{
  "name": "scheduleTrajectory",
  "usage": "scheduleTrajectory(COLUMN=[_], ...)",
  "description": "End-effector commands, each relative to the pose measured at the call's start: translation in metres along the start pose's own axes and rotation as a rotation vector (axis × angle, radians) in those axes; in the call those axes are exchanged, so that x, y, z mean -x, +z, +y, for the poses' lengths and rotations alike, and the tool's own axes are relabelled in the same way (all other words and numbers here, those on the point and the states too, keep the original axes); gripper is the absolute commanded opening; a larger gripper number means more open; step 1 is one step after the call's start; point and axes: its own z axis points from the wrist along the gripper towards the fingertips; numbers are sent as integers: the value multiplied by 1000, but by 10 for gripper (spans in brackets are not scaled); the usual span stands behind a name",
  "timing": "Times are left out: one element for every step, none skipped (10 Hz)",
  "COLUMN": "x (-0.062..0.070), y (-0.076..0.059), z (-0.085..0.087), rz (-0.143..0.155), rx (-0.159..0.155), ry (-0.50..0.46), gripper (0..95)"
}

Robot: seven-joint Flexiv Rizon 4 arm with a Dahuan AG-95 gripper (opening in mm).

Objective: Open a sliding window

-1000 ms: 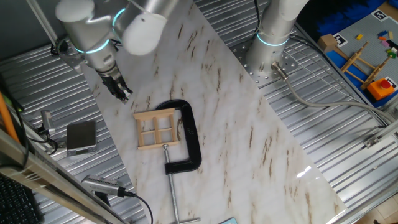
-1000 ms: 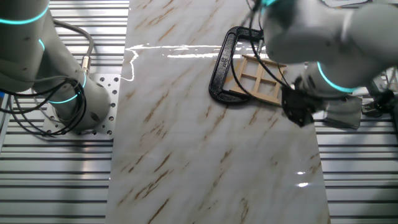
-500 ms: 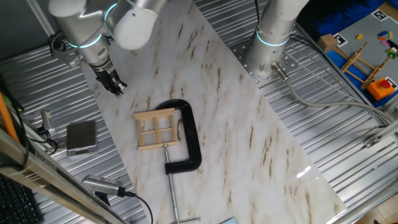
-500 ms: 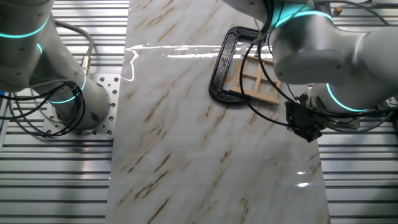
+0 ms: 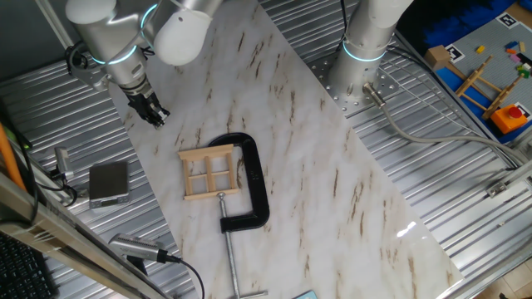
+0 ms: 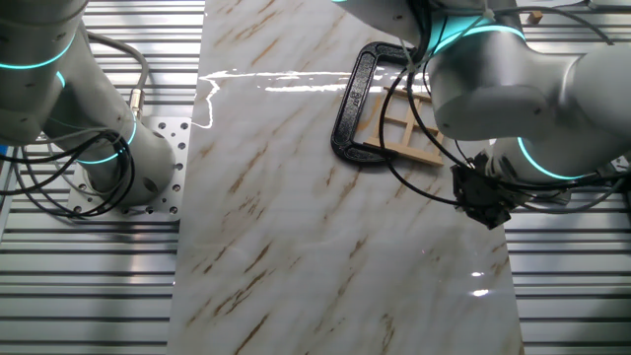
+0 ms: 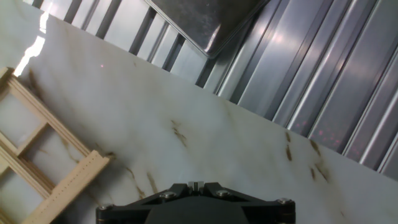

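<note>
The small square light-wood sliding window (image 5: 209, 172) lies flat on the marble counter (image 5: 316, 174); the black tool (image 5: 155, 115) hovers nearby, empty, its opening unclear.

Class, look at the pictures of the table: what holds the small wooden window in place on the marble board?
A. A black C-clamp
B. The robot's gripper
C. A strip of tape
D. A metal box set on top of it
A: the black C-clamp wraps one side of the window, while the gripper hangs apart from it near the board's edge.
</note>
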Motion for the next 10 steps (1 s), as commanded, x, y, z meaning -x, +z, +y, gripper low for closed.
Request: scheduleTrajectory(x=[0,0,-1,-1,-1,-1,-1,-1,-1,-1], y=[0,-1,-2,-2,-2,-2,-2,-2,-2,-2], z=[0,0,0,0,0,0,0,0,0,1], rz=[3,3,4,4,4,3,3,2,3,3], rx=[-3,-3,-3,-3,-4,-2,-2,-1,-2,-2], ry=[-26,-36,-36,-34,-37,-49,-50,-56,-58,-61], gripper=[0,0,0,0,0,0,0,0,0,0])
